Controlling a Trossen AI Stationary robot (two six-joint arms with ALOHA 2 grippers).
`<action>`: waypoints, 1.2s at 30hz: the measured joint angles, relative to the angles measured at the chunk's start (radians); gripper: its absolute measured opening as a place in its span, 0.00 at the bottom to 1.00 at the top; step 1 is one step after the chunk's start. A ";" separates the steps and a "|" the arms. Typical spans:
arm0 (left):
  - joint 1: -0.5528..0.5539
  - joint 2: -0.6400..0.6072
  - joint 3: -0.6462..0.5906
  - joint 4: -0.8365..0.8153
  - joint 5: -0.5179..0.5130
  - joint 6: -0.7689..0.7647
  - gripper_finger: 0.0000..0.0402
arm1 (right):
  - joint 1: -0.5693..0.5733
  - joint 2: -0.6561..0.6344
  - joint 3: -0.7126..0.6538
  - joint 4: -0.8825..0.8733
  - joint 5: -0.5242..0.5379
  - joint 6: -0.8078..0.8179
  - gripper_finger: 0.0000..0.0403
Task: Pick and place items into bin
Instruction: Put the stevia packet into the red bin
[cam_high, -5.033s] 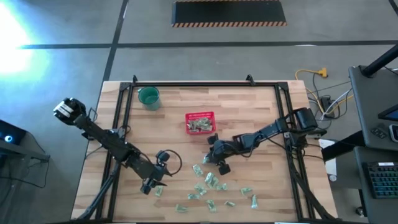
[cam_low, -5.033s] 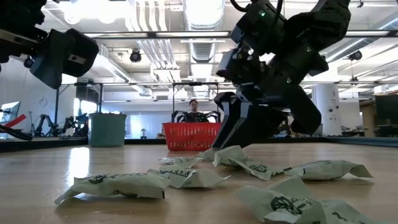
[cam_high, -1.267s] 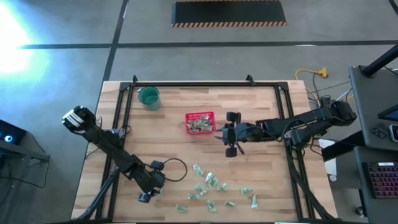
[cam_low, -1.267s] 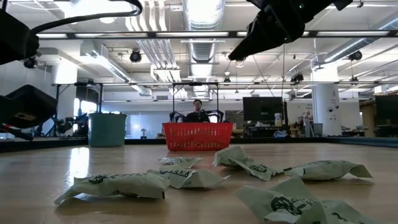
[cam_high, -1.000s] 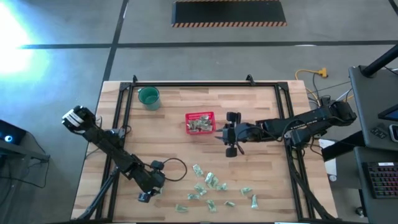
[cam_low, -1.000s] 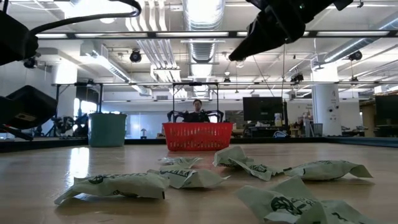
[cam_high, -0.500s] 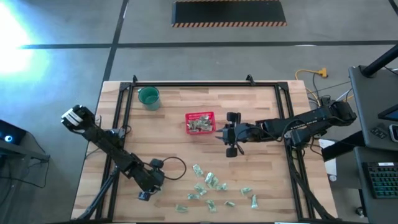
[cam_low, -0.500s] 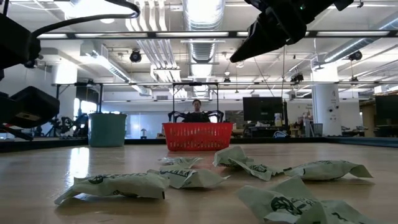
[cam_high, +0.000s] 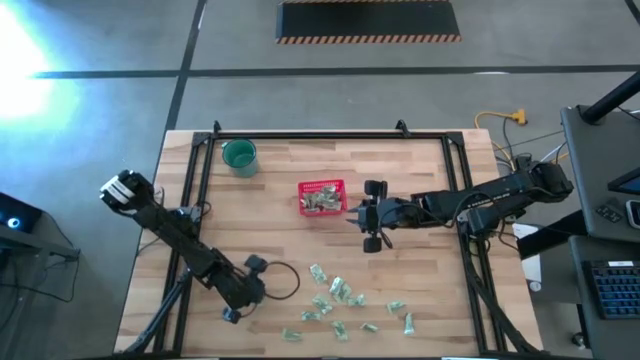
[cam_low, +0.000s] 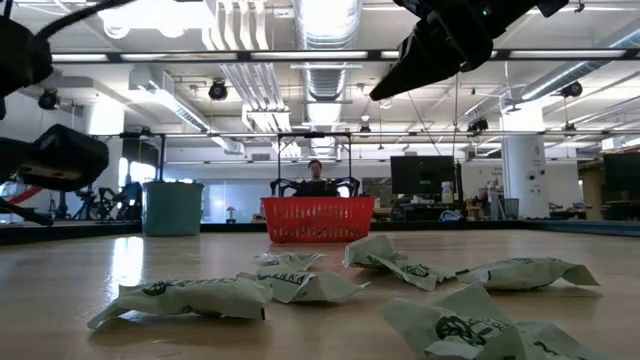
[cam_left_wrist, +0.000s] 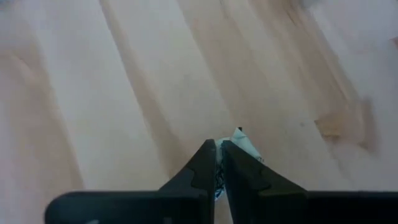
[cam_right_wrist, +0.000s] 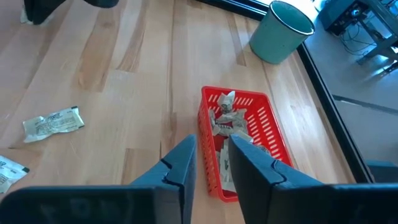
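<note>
The pale wooden plank table (cam_high: 420, 180) carries the small red mesh-sided plastic basket (cam_high: 321, 197), already holding several packets. Just beside its right side hovers the right gripper (cam_right_wrist: 211, 163), fingers a little apart with nothing between them. The loose pale green-and-white crinkly packets (cam_high: 340, 300) lie scattered near the front edge. Left of them, the left gripper (cam_left_wrist: 217, 163) is clamped on one packet (cam_left_wrist: 244, 142).
</note>
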 joint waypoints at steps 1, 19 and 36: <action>0.000 -0.004 0.007 0.000 -0.020 0.030 0.02 | 0.000 0.000 0.000 0.000 0.000 0.000 0.20; 0.249 -0.139 0.034 0.048 -0.501 0.495 0.00 | 0.000 0.000 0.000 0.001 0.000 0.000 0.20; 0.849 -0.131 0.036 0.356 -0.100 0.655 0.00 | 0.000 0.000 0.000 -0.002 0.000 -0.008 0.20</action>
